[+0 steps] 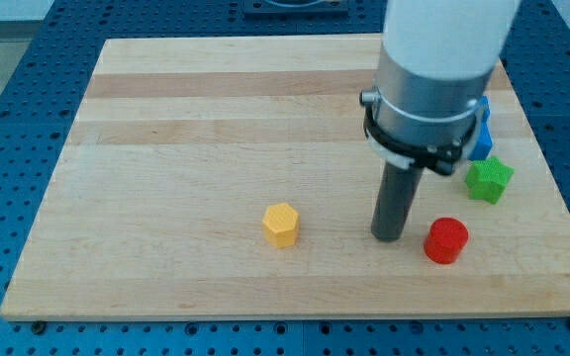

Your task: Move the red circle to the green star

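Note:
The red circle (pixel 446 240) lies on the wooden board near the view's bottom right. The green star (pixel 488 180) lies above and to the right of it, a short gap apart. My tip (pixel 388 237) rests on the board just left of the red circle, with a small gap between them. The arm's wide grey and white body rises above the rod and covers part of the board behind it.
A blue block (pixel 481 131) sits just above the green star, partly hidden by the arm's body. A yellow hexagon block (pixel 281 224) lies left of my tip. The board's right edge (pixel 552 168) runs close to the green star.

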Available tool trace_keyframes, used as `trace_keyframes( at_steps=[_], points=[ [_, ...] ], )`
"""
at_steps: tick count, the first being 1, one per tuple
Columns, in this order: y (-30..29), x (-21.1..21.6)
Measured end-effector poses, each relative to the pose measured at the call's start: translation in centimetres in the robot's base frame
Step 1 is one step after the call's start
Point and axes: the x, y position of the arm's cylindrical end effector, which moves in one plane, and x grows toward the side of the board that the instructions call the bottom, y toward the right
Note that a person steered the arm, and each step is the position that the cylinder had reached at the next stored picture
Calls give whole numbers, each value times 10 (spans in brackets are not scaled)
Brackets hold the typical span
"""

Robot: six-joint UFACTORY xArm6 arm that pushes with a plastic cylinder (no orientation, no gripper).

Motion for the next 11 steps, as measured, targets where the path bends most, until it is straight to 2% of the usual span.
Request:
trace_keyframes(
  at_steps=[1, 3, 6, 8, 11],
  points=[
    [0, 21],
    [9, 12],
    [65, 5],
    [72, 35],
    [93, 40]
  ],
)
